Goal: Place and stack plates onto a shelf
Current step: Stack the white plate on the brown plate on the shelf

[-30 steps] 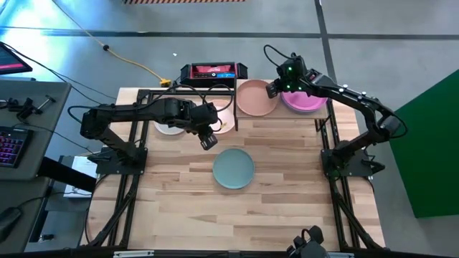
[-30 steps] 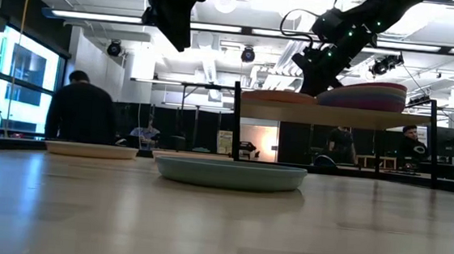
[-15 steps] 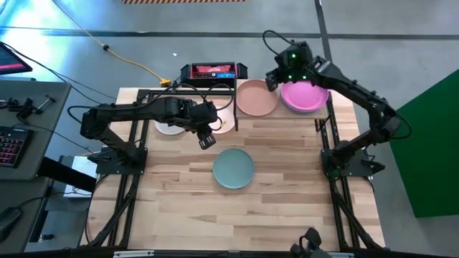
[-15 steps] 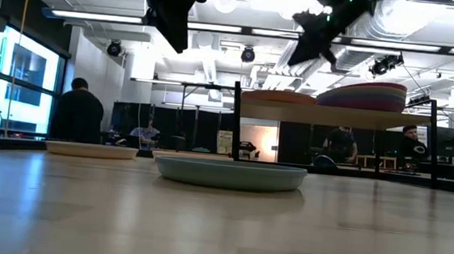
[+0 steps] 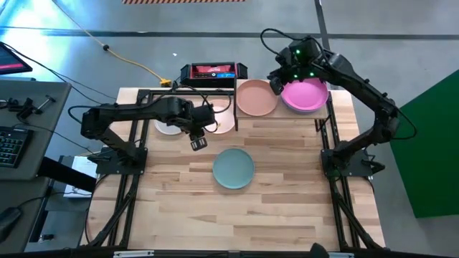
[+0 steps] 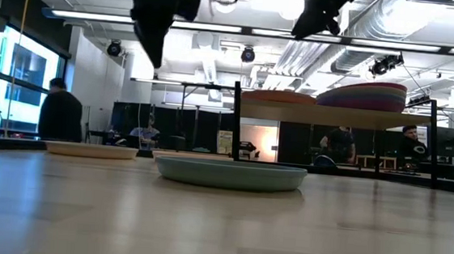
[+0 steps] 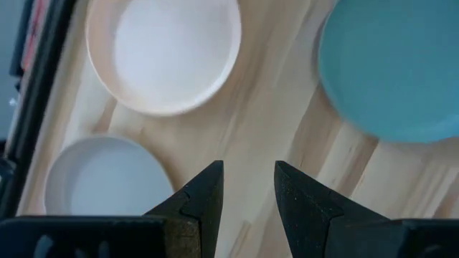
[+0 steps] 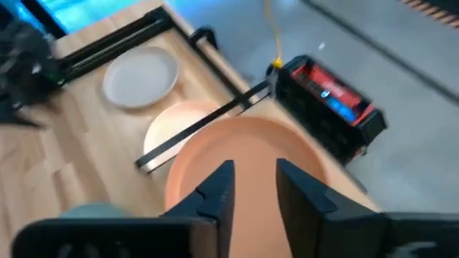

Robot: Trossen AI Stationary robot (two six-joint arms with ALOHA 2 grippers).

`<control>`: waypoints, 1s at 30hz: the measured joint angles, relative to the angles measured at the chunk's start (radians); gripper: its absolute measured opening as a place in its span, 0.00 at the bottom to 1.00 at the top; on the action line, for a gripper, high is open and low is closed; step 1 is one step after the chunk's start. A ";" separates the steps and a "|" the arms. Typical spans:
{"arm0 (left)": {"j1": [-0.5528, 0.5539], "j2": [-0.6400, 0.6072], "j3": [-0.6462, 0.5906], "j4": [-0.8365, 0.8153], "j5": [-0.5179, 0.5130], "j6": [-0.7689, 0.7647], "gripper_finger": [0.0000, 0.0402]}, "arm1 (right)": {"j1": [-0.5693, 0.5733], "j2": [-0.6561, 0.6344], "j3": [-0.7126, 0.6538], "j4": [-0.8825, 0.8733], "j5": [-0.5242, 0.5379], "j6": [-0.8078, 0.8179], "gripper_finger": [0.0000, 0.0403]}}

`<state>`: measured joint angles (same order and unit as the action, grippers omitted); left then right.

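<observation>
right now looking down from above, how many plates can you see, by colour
teal plate: 1
grey-white plate: 1
cream plate: 1
tan plate: 1
magenta plate: 1
Total: 5 plate tops in view. The magenta one caps a stack on the shelf; how many lie under it cannot be told.

1. No text, label, brand, number or sign can be read in any view
2. The black and red box (image 5: 213, 72) at the table's far edge bears a blue and red panel, its marks too small to read
</observation>
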<state>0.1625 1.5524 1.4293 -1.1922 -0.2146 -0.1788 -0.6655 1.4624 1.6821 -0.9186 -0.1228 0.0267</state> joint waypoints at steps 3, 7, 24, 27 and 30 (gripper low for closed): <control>0.022 0.000 -0.061 0.016 0.007 0.009 0.29 | 0.008 0.000 0.000 -0.058 -0.041 -0.001 0.25; 0.065 0.000 -0.141 0.030 0.011 0.001 0.29 | 0.011 0.000 -0.017 -0.126 -0.056 0.017 0.26; 0.312 0.000 -0.341 0.135 0.086 -0.044 0.29 | 0.011 0.000 -0.055 -0.222 -0.056 -0.051 0.26; 0.333 0.000 -0.370 0.175 0.087 -0.036 0.29 | 0.011 0.000 -0.055 -0.222 -0.056 -0.054 0.26; 0.352 0.000 -0.400 0.218 0.090 -0.035 0.29 | 0.011 0.000 -0.055 -0.222 -0.056 -0.054 0.26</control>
<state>0.5146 1.5520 1.0296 -0.9737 -0.1247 -0.2142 -0.6544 1.4628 1.6276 -1.1401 -0.1783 -0.0269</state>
